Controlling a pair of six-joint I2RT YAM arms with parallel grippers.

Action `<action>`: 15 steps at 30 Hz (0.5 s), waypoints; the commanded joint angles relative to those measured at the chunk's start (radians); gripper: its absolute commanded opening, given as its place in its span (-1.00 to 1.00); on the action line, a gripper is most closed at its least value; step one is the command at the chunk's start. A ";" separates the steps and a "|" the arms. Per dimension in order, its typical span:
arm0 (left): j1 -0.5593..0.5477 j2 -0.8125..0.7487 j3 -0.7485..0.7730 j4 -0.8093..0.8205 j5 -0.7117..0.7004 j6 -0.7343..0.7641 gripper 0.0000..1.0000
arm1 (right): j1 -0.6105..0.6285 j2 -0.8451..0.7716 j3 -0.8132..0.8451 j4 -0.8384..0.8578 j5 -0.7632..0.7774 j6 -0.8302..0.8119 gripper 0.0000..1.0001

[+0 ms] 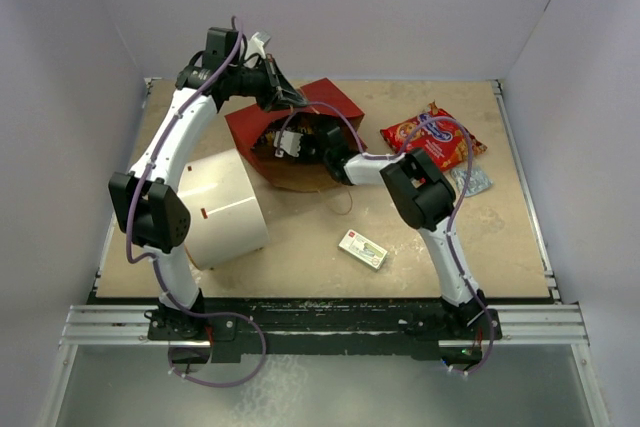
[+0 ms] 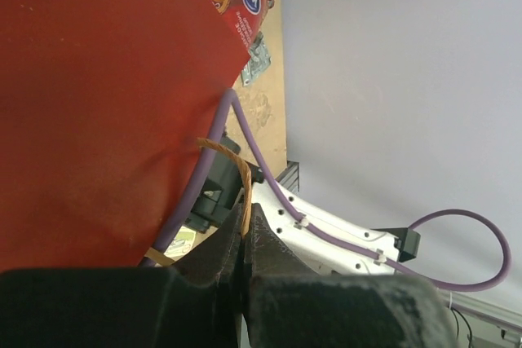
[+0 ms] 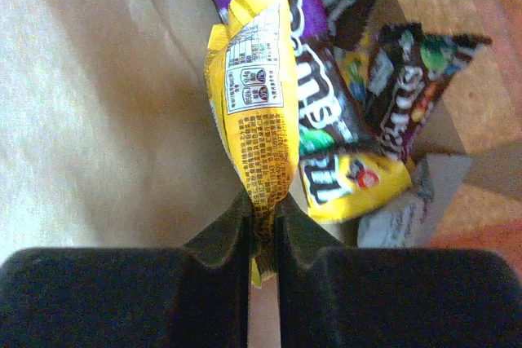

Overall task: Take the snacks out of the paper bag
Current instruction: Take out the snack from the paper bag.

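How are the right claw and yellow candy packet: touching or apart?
Touching. The right wrist view shows the right claw pinching the yellow candy packet by its end.

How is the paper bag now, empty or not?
Not empty. Right wrist view: candy packs lie inside the paper bag, a yellow pack pinched in the right jaws.

The white-and-black left arm point(image 1: 172, 142) arches up from its base and reaches forward and to the right, its black two-finger left gripper point(image 2: 243, 238) pinched tight on a thin twisted brown paper handle point(image 2: 241, 170), while the right arm point(image 1: 446, 247) leans forward with its elbow bent and forearm extended leftward, the right gripper point(image 3: 261, 226) clamped on a crinkled yellow candy packet point(image 3: 261, 112).
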 commanded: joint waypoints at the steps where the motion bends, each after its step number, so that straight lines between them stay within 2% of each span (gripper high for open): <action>1: -0.003 -0.024 0.033 0.040 0.015 0.008 -1.00 | -0.012 -0.159 -0.079 0.004 0.029 0.043 -0.87; 9: -0.004 -0.046 -0.017 0.100 0.015 -0.020 -1.00 | -0.004 -0.444 -0.291 -0.076 -0.097 0.181 -0.94; 15: -0.004 -0.058 -0.045 0.140 0.014 -0.033 -1.00 | 0.004 -0.673 -0.408 -0.306 -0.215 0.295 -1.00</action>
